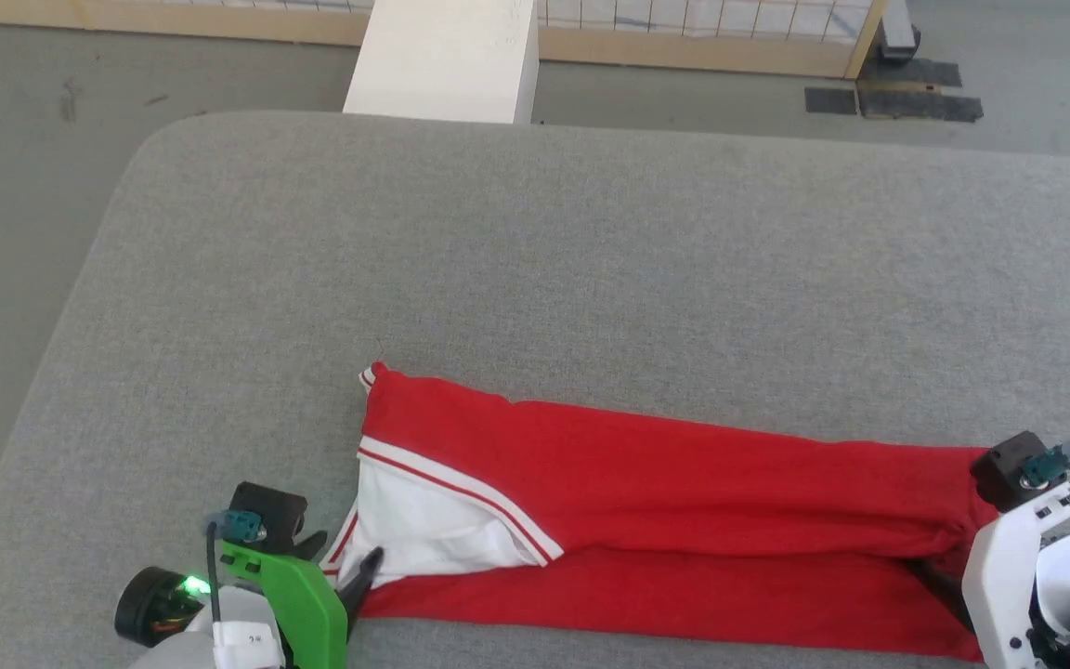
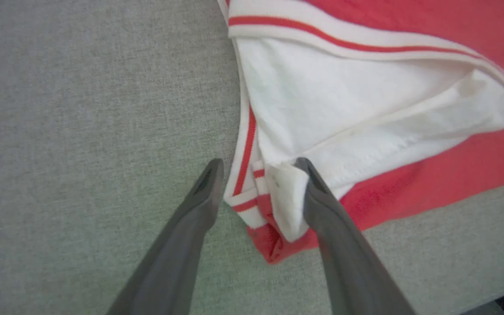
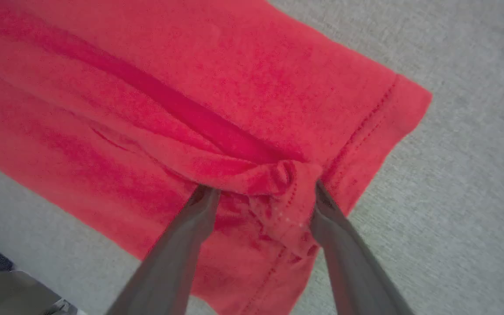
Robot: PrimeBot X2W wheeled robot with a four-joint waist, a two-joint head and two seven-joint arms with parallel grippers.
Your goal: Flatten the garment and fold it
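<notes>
Along the near edge of the grey felt-topped table (image 1: 591, 232), the garment (image 1: 665, 474) is laid as a long red strip, folded lengthwise, with the white sleeve (image 1: 414, 520) at its left end. The left gripper (image 2: 259, 164) is seen open, fingers spread either side of the sleeve corner. The right gripper (image 3: 261, 188) is likewise open, with bunched red hem lying slack between its fingers. The table's far-left corner is rounded. Beyond the far edge are seen grey floor (image 1: 33, 186), a white post (image 1: 447, 60), a wooden-framed mesh barrier (image 1: 702, 19) and dark mats (image 1: 888, 98).
</notes>
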